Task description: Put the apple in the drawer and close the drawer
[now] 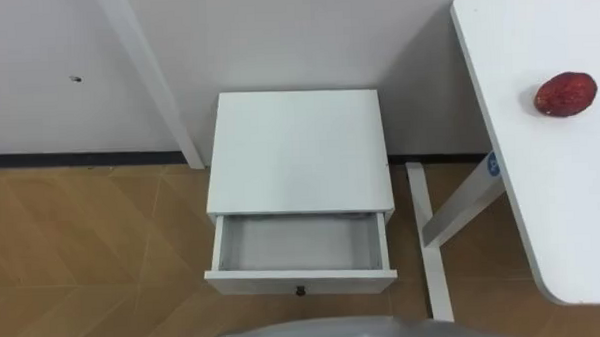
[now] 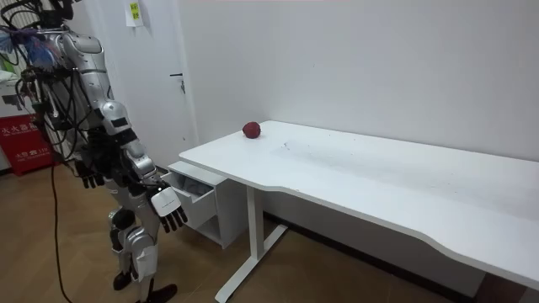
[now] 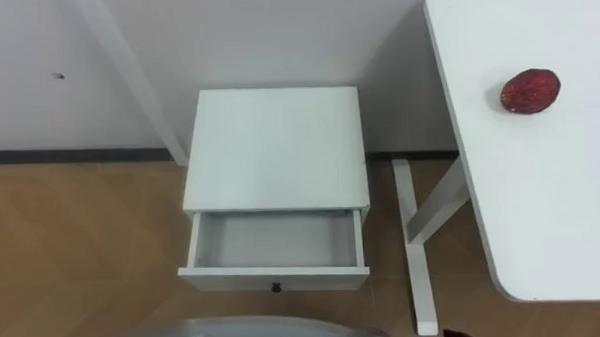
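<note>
The apple [image 1: 566,93], dark red, lies on the white table [image 1: 551,200] close to its far edge by the wall [image 1: 295,39]; nothing touches it. From the open drawer [image 1: 300,281] it sits at about 2 o'clock, well apart, up on the table top while the drawer is low by the floor [image 1: 83,256].

The drawer is pulled out of the white cabinet [image 1: 297,149] on its 6 o'clock side, toward the robot; its grey inside is bare; a small dark knob [image 1: 300,290] sits at the middle of its front panel. The cabinet stands against the wall, with the table's white leg [image 1: 433,254] just beside it at 3 o'clock.

In the room view the robot stands upright on the wooden floor facing the cabinet, close to the drawer's front. Its right hand [image 2: 173,209] hangs low at its side near the drawer, released, the fingers loose and spread, grasping nothing; the apple is at roughly 1 o'clock from this hand, higher up and well apart, near the table's corner end by the wall. Its left hand [image 2: 88,174] hangs on the far side of the body, at about 10 o'clock from the right hand; it is released, holding nothing. The apple lies far from this hand as well, at about 2 o'clock across the robot's body.
</note>
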Available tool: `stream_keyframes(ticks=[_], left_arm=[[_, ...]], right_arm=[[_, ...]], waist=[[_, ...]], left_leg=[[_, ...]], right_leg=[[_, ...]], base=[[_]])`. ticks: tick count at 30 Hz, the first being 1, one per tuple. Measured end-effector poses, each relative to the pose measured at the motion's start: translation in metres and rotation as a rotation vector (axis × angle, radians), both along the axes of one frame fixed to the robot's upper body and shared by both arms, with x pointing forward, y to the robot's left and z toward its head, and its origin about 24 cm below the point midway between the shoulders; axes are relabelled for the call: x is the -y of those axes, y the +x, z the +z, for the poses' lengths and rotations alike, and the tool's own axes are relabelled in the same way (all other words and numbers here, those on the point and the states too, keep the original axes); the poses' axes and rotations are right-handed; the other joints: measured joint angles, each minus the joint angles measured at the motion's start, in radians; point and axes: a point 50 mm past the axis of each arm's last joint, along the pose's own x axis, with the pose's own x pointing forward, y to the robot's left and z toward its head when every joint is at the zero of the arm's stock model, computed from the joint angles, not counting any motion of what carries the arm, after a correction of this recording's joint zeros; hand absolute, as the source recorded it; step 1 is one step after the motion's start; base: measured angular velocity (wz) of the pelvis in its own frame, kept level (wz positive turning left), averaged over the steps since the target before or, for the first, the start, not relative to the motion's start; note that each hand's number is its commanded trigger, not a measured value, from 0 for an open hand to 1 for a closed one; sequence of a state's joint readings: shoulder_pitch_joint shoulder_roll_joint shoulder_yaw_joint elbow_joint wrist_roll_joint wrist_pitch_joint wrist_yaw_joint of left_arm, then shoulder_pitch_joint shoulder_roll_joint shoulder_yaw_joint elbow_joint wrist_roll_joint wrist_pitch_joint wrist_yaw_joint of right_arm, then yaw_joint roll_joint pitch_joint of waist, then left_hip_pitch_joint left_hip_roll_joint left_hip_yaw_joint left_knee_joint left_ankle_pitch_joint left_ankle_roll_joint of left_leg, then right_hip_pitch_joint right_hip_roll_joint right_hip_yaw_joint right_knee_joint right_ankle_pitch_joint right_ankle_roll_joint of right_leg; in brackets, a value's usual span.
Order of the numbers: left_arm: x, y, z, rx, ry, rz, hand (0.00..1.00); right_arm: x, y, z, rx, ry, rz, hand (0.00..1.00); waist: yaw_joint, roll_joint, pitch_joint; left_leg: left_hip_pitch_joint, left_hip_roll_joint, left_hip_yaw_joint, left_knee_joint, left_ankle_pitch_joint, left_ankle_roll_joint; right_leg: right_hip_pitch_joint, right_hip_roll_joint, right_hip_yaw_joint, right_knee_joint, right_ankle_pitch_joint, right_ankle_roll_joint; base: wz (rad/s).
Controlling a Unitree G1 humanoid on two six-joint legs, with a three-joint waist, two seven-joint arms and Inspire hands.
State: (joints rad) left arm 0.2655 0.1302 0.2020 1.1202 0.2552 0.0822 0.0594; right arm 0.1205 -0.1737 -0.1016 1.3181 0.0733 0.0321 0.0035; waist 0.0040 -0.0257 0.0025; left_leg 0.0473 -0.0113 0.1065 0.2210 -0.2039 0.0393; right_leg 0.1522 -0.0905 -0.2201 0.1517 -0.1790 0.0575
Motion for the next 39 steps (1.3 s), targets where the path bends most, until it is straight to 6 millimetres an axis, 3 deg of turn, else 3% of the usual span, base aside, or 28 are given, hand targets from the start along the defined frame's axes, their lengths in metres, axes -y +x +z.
stream_keyframes(ticks=[7,12,17,20,26,33,39], left_arm=[[0.000,0.004,0.000,0.009,0.004,-0.002,0.00],[-0.001,0.003,0.000,0.018,0.029,0.034,0.00],[-0.008,-0.008,0.002,0.010,0.059,0.098,0.00],[-0.009,-0.008,0.003,0.011,0.073,0.110,0.00],[-0.016,-0.002,0.005,0.046,0.090,0.129,0.00],[-0.028,-0.009,0.009,0.045,0.122,0.146,0.00],[-0.037,-0.007,0.014,0.085,0.155,0.162,0.00]], right_arm=[[0.000,0.001,0.000,0.014,0.005,-0.047,0.00],[-0.001,-0.004,-0.001,0.064,0.018,-0.324,0.00],[0.008,-0.019,0.002,0.169,0.011,-0.812,0.00],[0.015,-0.021,0.005,0.262,0.002,-1.132,0.00],[0.032,-0.012,0.011,0.454,-0.005,-1.659,0.00],[0.051,0.006,0.022,0.531,-0.040,-1.839,0.00],[0.082,0.023,0.045,0.621,-0.119,-1.979,0.00]], waist=[[0.001,-0.003,-0.0006],[-0.004,-0.001,-0.0001],[-0.034,0.000,0.0009],[-0.071,-0.001,0.0006],[-0.086,-0.007,-0.0020],[-0.107,-0.027,-0.0040],[-0.114,-0.037,-0.0062]], left_leg=[[-0.006,0.001,0.000,0.000,0.000,0.000],[0.000,-0.001,0.004,-0.006,0.000,0.000],[0.030,0.000,0.019,-0.019,-0.002,-0.004],[0.033,0.005,0.026,-0.023,-0.002,-0.004],[0.033,0.005,0.056,-0.022,-0.003,-0.005],[0.019,0.006,0.055,-0.017,-0.003,-0.005],[0.007,0.004,0.059,-0.015,-0.002,-0.004]], right_leg=[[-0.009,0.000,0.001,0.001,0.000,0.000],[-0.003,0.001,0.011,0.000,0.000,0.000],[0.014,0.005,0.020,-0.001,0.000,0.000],[0.010,0.005,0.026,-0.001,0.000,0.000],[-0.002,0.008,0.055,0.008,0.001,-0.002],[-0.020,0.008,0.052,0.019,0.001,-0.002],[-0.030,0.007,0.053,0.021,0.001,-0.002]], base=[[0.00],[-0.01],[-0.08],[-0.10],[-0.15],[-0.01],[0.00]])
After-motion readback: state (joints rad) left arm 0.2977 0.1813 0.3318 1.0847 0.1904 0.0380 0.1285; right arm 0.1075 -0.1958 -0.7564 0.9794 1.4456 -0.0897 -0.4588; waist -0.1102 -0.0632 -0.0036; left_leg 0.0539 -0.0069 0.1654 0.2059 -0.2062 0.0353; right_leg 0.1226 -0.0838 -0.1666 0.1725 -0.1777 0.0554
